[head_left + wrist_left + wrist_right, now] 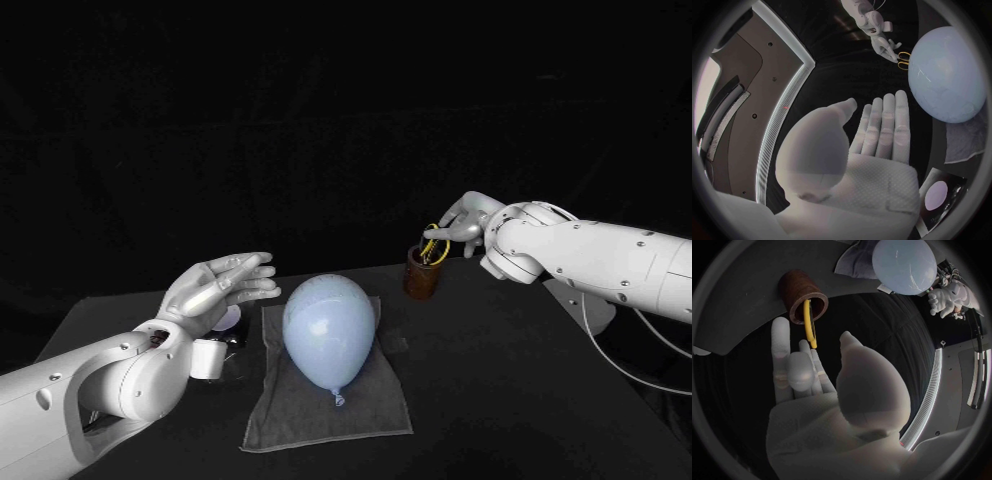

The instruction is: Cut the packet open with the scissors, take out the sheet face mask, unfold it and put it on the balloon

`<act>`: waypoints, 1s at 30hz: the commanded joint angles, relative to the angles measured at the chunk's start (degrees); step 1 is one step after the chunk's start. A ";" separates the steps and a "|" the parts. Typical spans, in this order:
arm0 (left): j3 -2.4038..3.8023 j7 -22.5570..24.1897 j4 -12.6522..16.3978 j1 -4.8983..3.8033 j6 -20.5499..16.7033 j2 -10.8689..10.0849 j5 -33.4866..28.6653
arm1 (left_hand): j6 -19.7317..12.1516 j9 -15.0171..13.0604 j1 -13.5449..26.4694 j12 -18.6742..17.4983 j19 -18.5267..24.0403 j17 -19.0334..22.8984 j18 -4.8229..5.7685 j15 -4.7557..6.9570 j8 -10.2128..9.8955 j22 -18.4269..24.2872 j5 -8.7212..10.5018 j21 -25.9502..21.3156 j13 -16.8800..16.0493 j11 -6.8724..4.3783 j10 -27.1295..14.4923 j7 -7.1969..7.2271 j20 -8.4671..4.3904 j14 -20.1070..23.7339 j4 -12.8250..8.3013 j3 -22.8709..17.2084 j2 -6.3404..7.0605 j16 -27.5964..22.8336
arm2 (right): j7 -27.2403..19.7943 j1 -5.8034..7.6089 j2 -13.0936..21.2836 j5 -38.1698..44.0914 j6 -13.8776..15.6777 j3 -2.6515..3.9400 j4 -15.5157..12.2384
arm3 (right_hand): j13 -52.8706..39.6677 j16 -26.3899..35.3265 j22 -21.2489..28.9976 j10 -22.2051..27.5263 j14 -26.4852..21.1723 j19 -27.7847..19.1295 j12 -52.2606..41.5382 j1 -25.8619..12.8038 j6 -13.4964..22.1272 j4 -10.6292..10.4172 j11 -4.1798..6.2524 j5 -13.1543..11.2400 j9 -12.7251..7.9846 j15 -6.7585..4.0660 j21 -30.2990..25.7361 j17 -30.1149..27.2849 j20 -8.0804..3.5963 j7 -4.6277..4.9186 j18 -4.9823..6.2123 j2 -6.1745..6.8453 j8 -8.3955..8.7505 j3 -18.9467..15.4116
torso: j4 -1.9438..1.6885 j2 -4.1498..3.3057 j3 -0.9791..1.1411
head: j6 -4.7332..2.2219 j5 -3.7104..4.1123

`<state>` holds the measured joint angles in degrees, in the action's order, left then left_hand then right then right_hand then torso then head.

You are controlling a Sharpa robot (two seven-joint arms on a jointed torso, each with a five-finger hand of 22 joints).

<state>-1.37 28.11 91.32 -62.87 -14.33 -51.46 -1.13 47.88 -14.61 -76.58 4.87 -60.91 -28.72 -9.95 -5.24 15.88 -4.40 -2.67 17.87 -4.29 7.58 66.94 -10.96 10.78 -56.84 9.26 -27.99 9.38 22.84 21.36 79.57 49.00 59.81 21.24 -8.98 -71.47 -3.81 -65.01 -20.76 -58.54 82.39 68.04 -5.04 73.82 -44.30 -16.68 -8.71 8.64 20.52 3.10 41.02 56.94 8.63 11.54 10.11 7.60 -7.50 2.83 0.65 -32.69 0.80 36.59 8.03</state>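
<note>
A pale blue balloon lies on a grey towel in the middle of the table. The dark packet, marked with a pale oval, lies flat to the left of the towel. My left hand hovers above it, palm sideways, fingers apart and empty. Yellow-handled scissors stand in a brown cup behind the towel's right corner. My right hand reaches down to the handles and its fingertips touch them; whether it grips them is unclear.
The black table stretches to the right of the towel. My right arm hangs over the table's back right part.
</note>
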 commanded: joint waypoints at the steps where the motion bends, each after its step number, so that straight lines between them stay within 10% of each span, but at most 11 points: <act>1: 0.05 0.20 0.20 -0.09 1.50 0.06 0.03 | 0.05 -0.04 -0.33 -0.39 0.01 0.06 -0.55 -0.12 -0.29 0.07 -0.15 -0.23 0.09 0.38 -0.06 -0.45 0.41 -0.34 0.15 -0.02 0.06 -0.18 | 3.56 0.00 -0.17 3.45 -0.25 0.02 0.77 | 0.05 0.14 -0.04 0.26 -0.19 -0.06 -0.51 0.48 0.06 -0.05 -0.04 -0.23 0.12 0.02 -0.32 0.15 -0.05 1.73 0.41 -0.19 0.23 -1.00 | -0.09 -0.11 0.01 | 0.11 0.10; 30: 0.06 -0.90 -1.06 -0.12 1.64 0.00 -0.06 | 0.31 -0.13 -0.29 -0.42 0.09 0.13 -0.54 -0.25 -0.21 0.22 -0.15 -0.53 0.08 0.50 0.15 -0.69 0.53 -0.28 0.40 0.03 -0.17 -0.69 | 4.18 -0.70 -1.02 0.94 -5.78 0.02 1.44 | -0.40 -6.16 -1.74 -5.13 2.10 1.00 -3.49 7.01 -5.32 0.56 1.80 -0.64 1.32 -1.28 1.66 6.51 -1.33 -0.21 0.45 -4.84 -1.34 -1.83 | 0.06 0.00 0.06 | 0.87 0.23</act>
<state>-1.36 27.11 90.26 -62.90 -13.73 -51.52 -1.08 48.10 -14.66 -76.58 4.65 -60.71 -28.63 -9.78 -5.24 15.88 -4.27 -2.67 17.64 -4.30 7.80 67.16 -11.16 10.97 -56.84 9.25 -27.99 9.37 22.33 25.29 78.88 47.93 61.13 17.00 -8.98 -69.92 -4.17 -70.94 -22.45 -63.31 83.97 69.08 -8.29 80.38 -49.25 -16.11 -6.91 8.18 21.78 2.35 42.48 63.48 7.59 11.35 9.73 2.87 -8.63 0.73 0.71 -32.72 0.84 37.44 8.23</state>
